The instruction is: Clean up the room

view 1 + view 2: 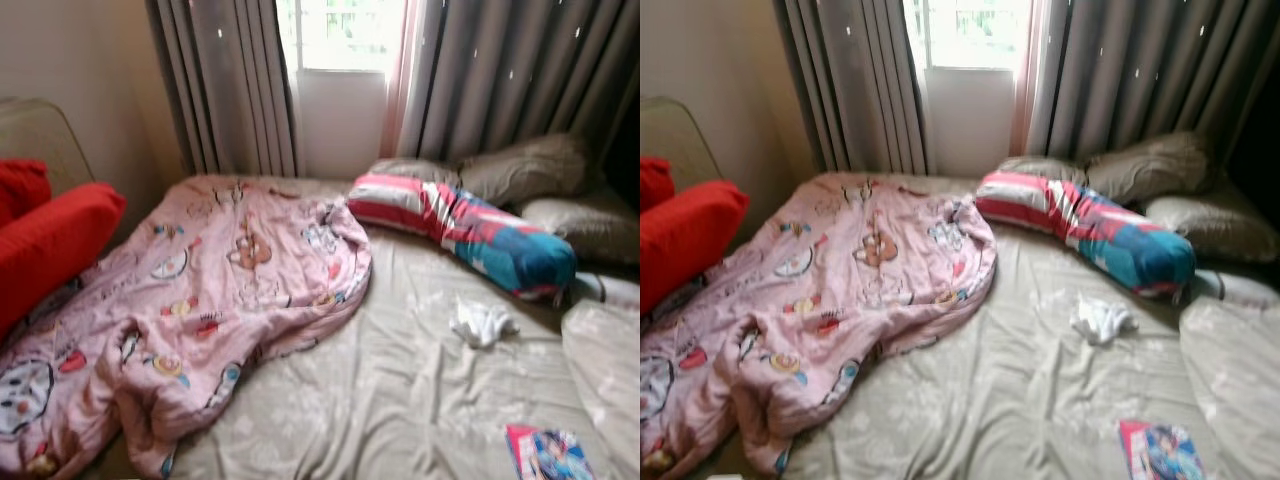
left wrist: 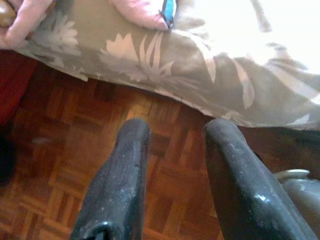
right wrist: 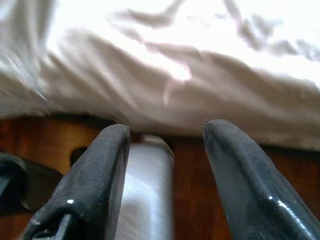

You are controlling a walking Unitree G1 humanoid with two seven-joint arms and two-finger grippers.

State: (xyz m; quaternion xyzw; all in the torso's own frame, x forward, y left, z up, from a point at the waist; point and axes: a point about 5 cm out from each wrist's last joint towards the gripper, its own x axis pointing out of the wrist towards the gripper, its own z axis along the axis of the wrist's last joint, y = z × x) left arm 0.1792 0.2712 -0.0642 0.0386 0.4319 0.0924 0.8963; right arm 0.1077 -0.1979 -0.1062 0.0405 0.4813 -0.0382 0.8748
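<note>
**Bed untidy, cleanup not visibly started**

Head views: mattress with a beige floral bedsheet (image 1: pixel 400 390), wrinkled all over. Pink cartoon-print blanket (image 1: pixel 210 300) lies bunched across the robot's left half of the bed, one corner hanging off the near edge. Striped red/white/blue bolster (image 1: pixel 465 232) lies diagonally near the head end, in front of the beige pillows (image 1: pixel 530 170) by the grey curtains (image 1: pixel 230 80). Small crumpled white cloth (image 1: pixel 482 323) sits loose on the sheet, just in front of the bolster. Colourful book or magazine (image 1: pixel 548 455) on the near right corner of the bed. Red cushions (image 1: pixel 45 245) at far left beside the bed.

Left gripper (image 2: pixel 172 150): fingers apart, nothing between them, hanging low over the parquet floor (image 2: pixel 75 165) below the sheet's edge. Right gripper (image 3: pixel 165 150): same, released and empty, pointing at the sheet's overhang.

Judgement: nothing tidied so far. Left to do: blanket straightened or folded, cloth and book picked up, bolster and pillows squared. The left arm is near the blanket's hanging corner.
</note>
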